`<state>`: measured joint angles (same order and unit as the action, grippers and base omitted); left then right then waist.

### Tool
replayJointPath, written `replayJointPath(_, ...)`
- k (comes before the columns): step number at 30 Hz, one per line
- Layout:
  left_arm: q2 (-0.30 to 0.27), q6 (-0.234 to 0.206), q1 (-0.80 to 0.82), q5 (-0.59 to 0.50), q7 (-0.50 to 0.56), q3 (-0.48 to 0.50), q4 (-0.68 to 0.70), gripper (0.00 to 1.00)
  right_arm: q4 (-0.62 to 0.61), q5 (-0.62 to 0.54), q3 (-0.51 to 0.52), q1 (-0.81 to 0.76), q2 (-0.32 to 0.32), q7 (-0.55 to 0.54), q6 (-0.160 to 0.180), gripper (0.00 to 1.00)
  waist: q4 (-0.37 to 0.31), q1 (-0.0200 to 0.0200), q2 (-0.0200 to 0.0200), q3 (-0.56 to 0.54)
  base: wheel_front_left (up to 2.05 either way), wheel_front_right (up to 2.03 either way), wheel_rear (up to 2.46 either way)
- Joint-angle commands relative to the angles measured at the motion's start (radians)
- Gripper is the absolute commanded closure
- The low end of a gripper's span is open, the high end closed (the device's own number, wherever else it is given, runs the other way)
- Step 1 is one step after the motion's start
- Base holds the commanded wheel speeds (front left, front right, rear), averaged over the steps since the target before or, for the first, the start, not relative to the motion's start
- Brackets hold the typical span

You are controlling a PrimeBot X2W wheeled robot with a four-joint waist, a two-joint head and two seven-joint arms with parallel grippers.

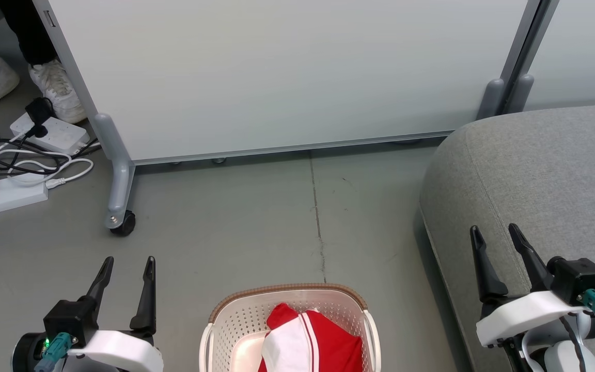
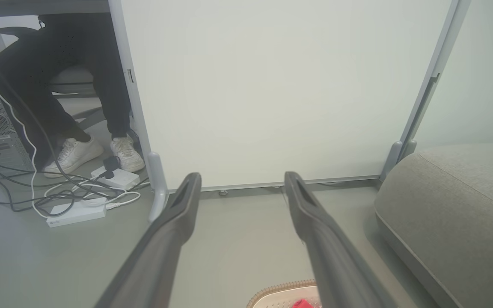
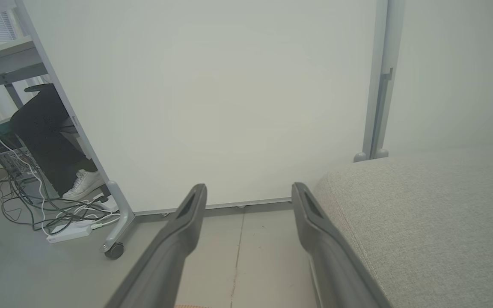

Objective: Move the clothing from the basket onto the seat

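Left gripper (image 1: 129, 260) and right gripper (image 1: 494, 228) both spread, empty, flanking basket (image 1: 287, 290) of clothing (image 1: 310, 338) between them, seat (image 1: 535, 170) beside right one, so it looks like pre-grasp staging.

At the bottom centre of the frame, a cream-white perforated plastic laundry basket with a brown woven-look rim (image 1: 287, 288) stands on the grey floor (image 1: 235, 222), holding crumpled red fabric clothing with a white panel and thin white stripes (image 1: 328, 338). The large grey woven-fabric sofa (image 1: 545, 170) fills the right side, and the right claw (image 1: 495, 228) hovers over its edge at lower right, while the left claw (image 1: 129, 260) sits at lower left, each with its dark fingers spread apart. A white wheeled partition panel (image 1: 287, 72) spans the top, with white power strips and tangled cables (image 1: 5, 194) and a person's white shoes (image 1: 57, 90) at the upper left.
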<state>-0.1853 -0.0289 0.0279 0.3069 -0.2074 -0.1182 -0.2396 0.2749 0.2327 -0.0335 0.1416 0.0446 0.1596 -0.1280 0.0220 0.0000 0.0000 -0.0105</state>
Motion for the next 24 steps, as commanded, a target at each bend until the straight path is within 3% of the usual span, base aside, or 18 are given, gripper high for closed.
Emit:
replayJointPath(1, -0.01, -0.008, 0.001, -0.019, -0.007, -0.002, 0.003, 0.0, -0.003, -0.016, 0.003, -0.004, 0.008, 0.01, -0.004, 0.0, -0.001, 0.0, 0.0, 0.0, 0.0, 0.0, 0.0)
replayJointPath(24, -0.023, -0.041, -0.029, -0.12, -0.018, -0.034, 0.008, 0.0, 0.016, -0.093, 0.009, -0.038, 0.01, 0.058, -0.004, 0.0, 0.019, 0.0, 0.0, -0.001, 0.0, 0.0, 0.0)
